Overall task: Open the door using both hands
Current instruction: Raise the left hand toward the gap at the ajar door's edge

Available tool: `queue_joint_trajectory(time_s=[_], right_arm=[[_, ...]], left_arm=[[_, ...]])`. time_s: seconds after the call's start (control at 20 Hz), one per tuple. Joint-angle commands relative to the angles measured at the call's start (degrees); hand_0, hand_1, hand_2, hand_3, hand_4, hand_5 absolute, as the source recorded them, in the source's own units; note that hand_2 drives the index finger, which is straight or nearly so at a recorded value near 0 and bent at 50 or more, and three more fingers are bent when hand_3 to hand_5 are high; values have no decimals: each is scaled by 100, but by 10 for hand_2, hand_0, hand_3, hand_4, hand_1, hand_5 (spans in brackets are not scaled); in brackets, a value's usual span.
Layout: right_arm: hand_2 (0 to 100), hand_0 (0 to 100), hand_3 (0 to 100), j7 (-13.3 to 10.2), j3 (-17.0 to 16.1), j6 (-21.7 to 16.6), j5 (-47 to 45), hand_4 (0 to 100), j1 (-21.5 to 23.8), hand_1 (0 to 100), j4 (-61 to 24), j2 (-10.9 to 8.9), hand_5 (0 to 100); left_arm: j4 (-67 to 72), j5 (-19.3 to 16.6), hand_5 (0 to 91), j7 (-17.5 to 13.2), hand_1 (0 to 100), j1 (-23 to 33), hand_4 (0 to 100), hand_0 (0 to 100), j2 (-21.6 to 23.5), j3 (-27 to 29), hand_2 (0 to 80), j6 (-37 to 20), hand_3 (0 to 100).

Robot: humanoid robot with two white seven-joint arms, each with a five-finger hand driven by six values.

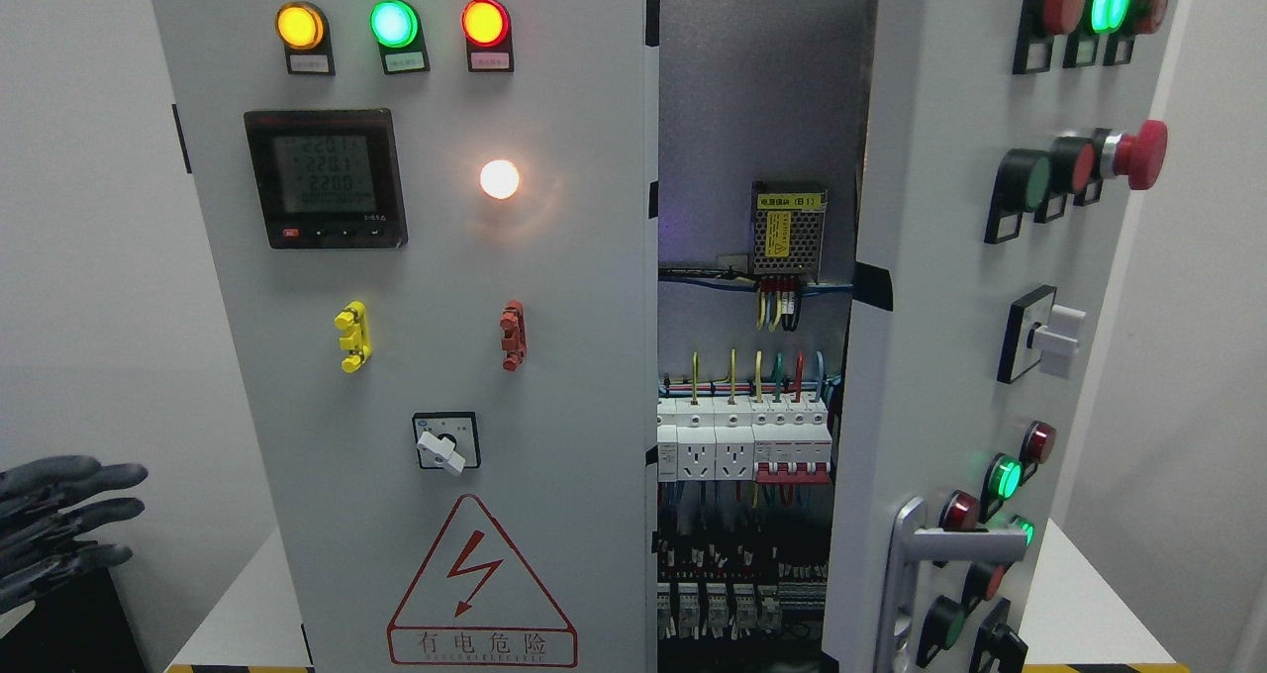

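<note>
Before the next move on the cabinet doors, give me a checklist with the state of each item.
1. Right door swung open: ok, it stands ajar and the wiring inside shows through the gap.
2. Left door swung open: not ok, it faces the camera, apparently shut.
3. Left hand free: ok, its fingers are spread at the lower left edge, holding nothing and apart from the cabinet.
4. Right hand ready: cannot tell, it is out of view.
5. Silver handle on the right door reachable: ok, nothing covers it.
6. Grip point on the left door: cannot tell, no handle shows on it, only its free edge.
</note>
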Motion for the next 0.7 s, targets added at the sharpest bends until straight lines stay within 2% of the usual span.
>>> queue_joint_trajectory(time_s=[0.0, 0.2, 0.3, 0.4, 0.5, 0.65], right_arm=[[0, 107, 0, -1, 0, 3, 0, 0, 0, 0, 5, -5, 0], [0, 107, 0, -1, 0, 3, 0, 0, 0, 0, -4, -5, 0], [0, 106, 0, -1, 0, 3, 0, 0, 0, 0, 5, -5, 0], [0, 107, 0, -1, 0, 3, 0, 0, 0, 0, 5, -5, 0], [0, 107, 0, -1, 0, 3, 0, 0, 0, 0, 5, -5, 0], [0, 107, 0, -1, 0, 3, 0, 0, 0, 0, 5, 4, 0]], left_arm=[[-5, -1, 0, 33, 0, -2232, 31, 0, 289, -3385, 0, 176, 0], [-14, 8, 0, 86, 0, -2890, 31, 0, 289, -3998, 0, 194, 0], [-14, -1, 0, 112, 0, -3671, 31, 0, 228, -4822, 0, 211, 0], [13, -1, 0, 182, 0, -4672, 31, 0, 149, -5885, 0, 211, 0], [152, -1, 0, 192, 0, -5561, 31, 0, -122, -6730, 0, 237, 0], [329, -1, 0, 192, 0, -6406, 31, 0, -457, -7331, 0, 535, 0]])
